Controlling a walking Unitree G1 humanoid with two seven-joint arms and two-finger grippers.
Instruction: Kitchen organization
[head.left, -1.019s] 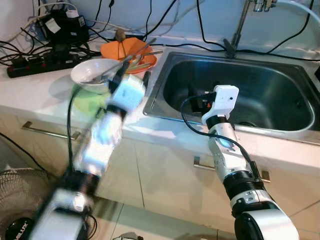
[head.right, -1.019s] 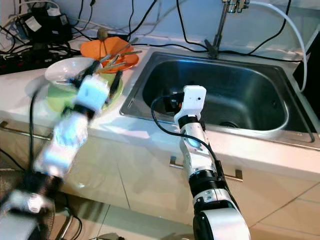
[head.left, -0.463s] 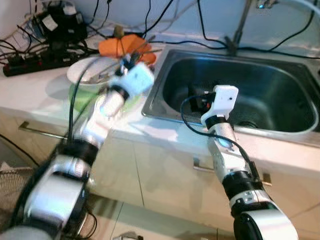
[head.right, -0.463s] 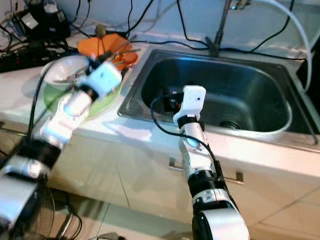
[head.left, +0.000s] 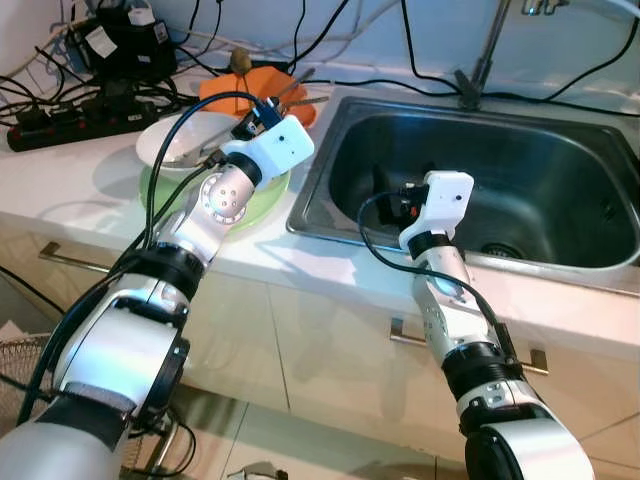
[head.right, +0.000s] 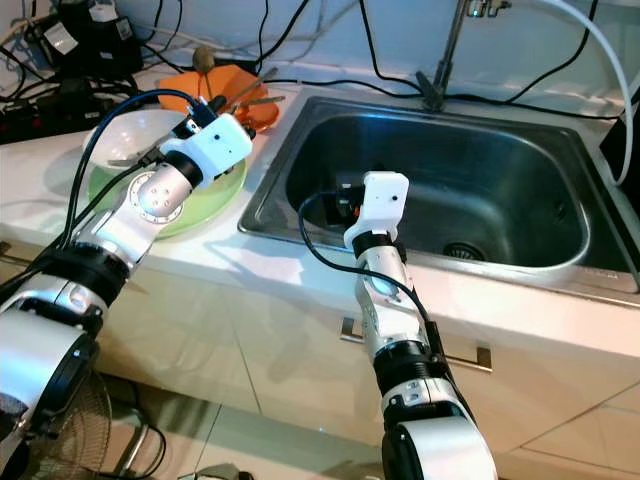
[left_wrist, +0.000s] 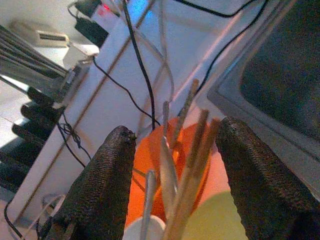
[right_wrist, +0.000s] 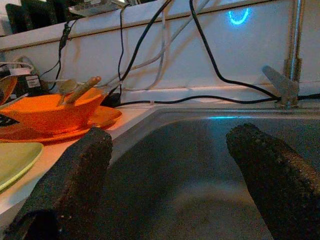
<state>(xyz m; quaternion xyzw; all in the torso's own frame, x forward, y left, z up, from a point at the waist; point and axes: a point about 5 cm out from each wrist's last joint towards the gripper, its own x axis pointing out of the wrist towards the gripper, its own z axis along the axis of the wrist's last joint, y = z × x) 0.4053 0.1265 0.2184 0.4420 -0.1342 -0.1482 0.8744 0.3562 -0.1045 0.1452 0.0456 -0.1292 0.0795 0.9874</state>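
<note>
A bundle of long wooden chopsticks (left_wrist: 192, 150) lies across a shallow orange bowl (head.left: 250, 95) at the back of the white countertop (head.left: 60, 180), just left of the stainless steel sink (head.left: 500, 180). In front of the orange bowl sits a white ceramic bowl (head.left: 175, 145) with utensils in it, resting on a round pale green plate (head.left: 165, 195). The left gripper (left_wrist: 170, 165) reaches over the white bowl toward the orange one, its black fingers (left_wrist: 107, 185) spread wide on either side of the chopsticks without gripping them. The right gripper (right_wrist: 170, 165) hovers over the left part of the sink basin, fingers wide apart and holding nothing. A black power strip (head.left: 75, 110) and tangled black cables (head.left: 300, 40) lie along the wall behind
</note>
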